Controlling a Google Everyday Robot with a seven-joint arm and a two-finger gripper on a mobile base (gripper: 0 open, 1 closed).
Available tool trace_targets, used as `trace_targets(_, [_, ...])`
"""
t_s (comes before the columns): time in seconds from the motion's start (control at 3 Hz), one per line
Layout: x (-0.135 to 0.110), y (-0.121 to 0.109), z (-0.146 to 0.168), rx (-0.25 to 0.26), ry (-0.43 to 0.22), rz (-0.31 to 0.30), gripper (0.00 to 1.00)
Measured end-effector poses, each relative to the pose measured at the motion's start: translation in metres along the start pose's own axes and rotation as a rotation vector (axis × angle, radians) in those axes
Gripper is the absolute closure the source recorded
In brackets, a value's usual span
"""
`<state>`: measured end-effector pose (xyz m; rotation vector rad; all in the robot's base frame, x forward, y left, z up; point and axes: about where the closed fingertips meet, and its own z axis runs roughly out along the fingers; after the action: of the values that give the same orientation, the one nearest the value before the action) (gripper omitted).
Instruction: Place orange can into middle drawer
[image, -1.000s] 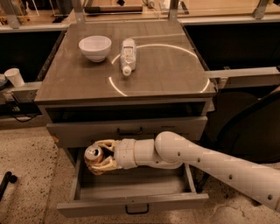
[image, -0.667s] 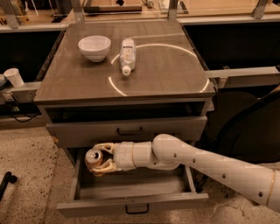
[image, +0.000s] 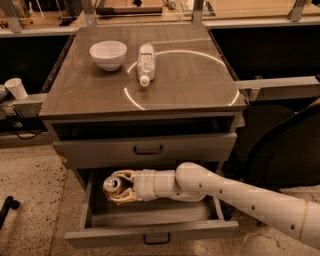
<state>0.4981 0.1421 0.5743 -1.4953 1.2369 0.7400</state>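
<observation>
The middle drawer is pulled open at the bottom of the cabinet, a grey shallow drawer with a dark bar handle. My gripper reaches into it from the right on a white arm. It is shut on the orange can, whose silver top with pull tab faces up. The can is held upright in the left part of the drawer, just under the closed drawer above. I cannot tell whether the can touches the drawer floor.
On the cabinet top stand a white bowl and a clear plastic bottle lying on its side. A small white paper cup sits on a ledge at the left. A dark object stands right of the cabinet.
The gripper with the can has moved down inside the open drawer. Nothing else has moved.
</observation>
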Motion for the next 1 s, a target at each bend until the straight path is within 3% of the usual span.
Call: trace_targets(1.0, [0.045, 0.013, 0.025, -0.043, 0.042, 0.015, 1.00])
